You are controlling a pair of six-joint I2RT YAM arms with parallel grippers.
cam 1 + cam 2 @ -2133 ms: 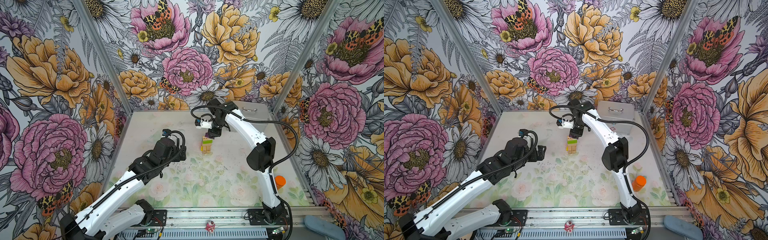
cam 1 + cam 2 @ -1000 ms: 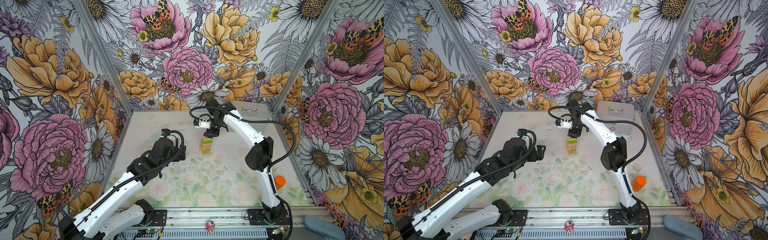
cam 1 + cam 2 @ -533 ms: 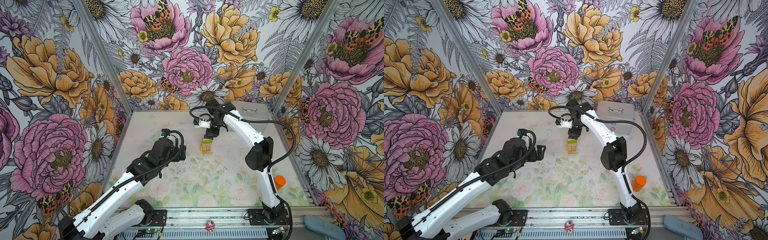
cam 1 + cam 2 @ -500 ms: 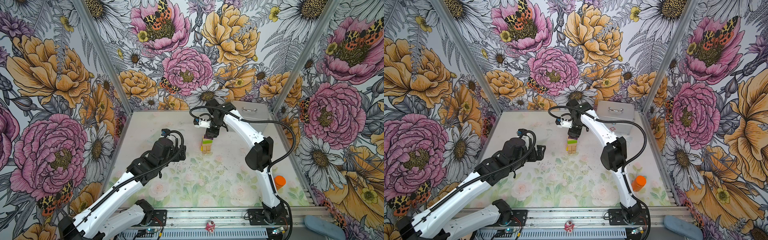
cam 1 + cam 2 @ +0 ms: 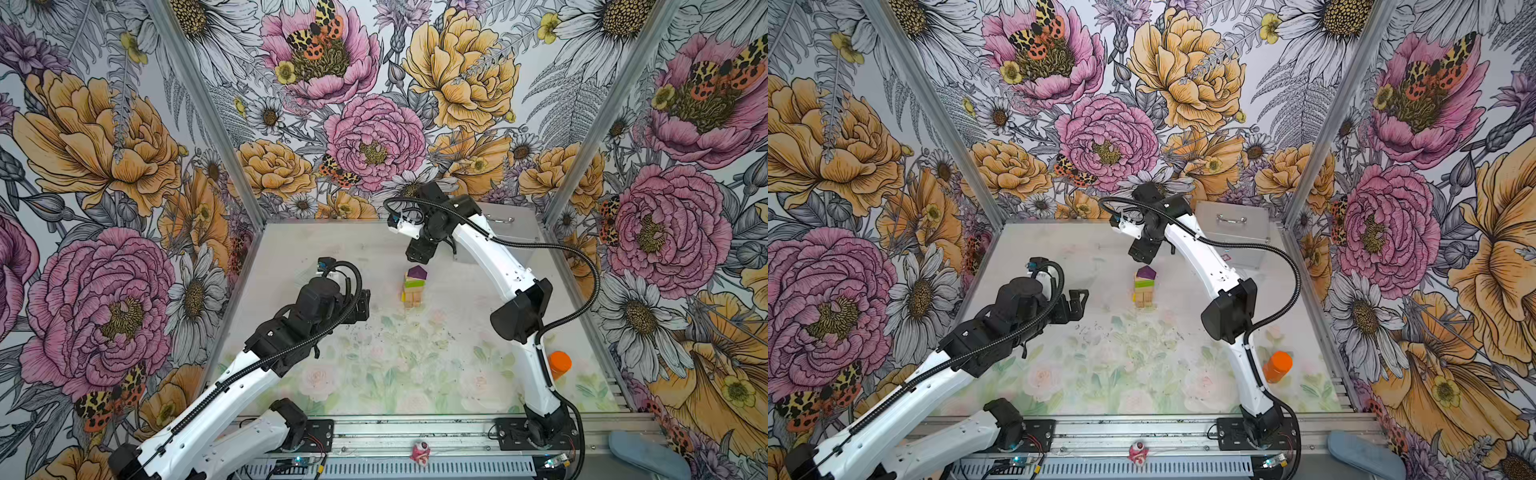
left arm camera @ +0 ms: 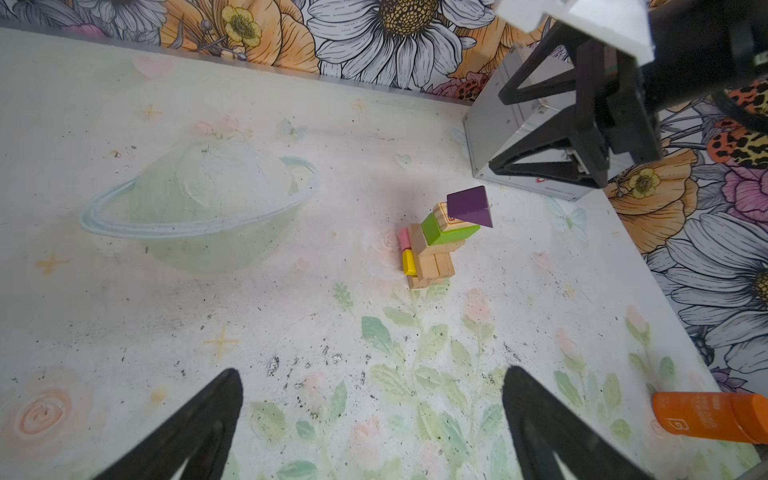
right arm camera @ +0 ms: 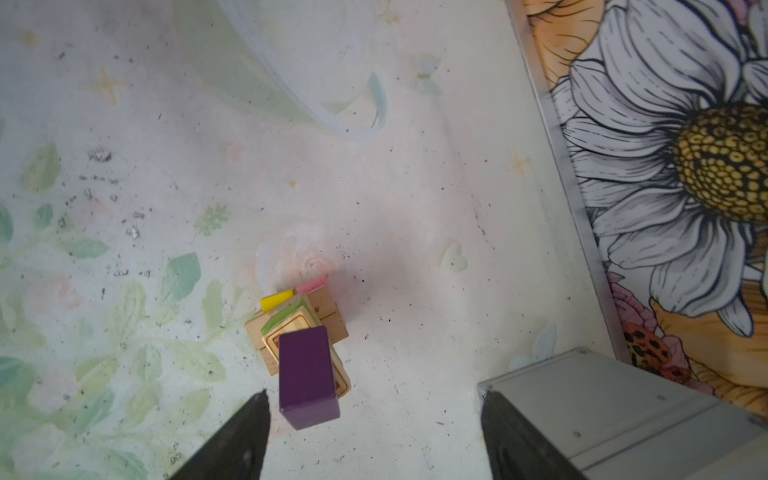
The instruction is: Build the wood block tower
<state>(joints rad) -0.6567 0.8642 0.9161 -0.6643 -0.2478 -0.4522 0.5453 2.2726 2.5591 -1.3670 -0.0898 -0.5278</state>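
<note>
status: tower (image 5: 413, 286) looks built. it stands on the table (image 5: 374, 374) a bit toward 12 o'clock from centre in both top views, free of both arms.

stack per left wrist view: tan blocks (image 6: 434, 266) at the base, green block (image 6: 442, 232) above, a printed tan block (image 6: 448, 216) on that, purple block (image 6: 469, 205) as the cap. yellow block (image 6: 408, 262) and pink block (image 6: 404, 239) sit low, against the side of the base. can't see any loose blocks elsewhere on the table.

right gripper (image 7: 374, 399): jaws wide apart, holding nothing. it hangs just above the tower, at 12 o'clock of it in a top view (image 5: 417, 255). the purple cap is clear of both fingers.

left gripper (image 6: 372, 374): jaws spread, empty, parked well apart at 9 o'clock of the tower, facing it.

my read: placing is done. what's left is getting the right arm away without clipping the cap. the cap looks shifted off the layer below in the right wrist view. could be perspective, can't tell.

clutter: orange bottle (image 5: 559, 363) at 4 o'clock, metal case (image 5: 1233, 232) at 1 o'clock of the tower, both well away from it.
</note>
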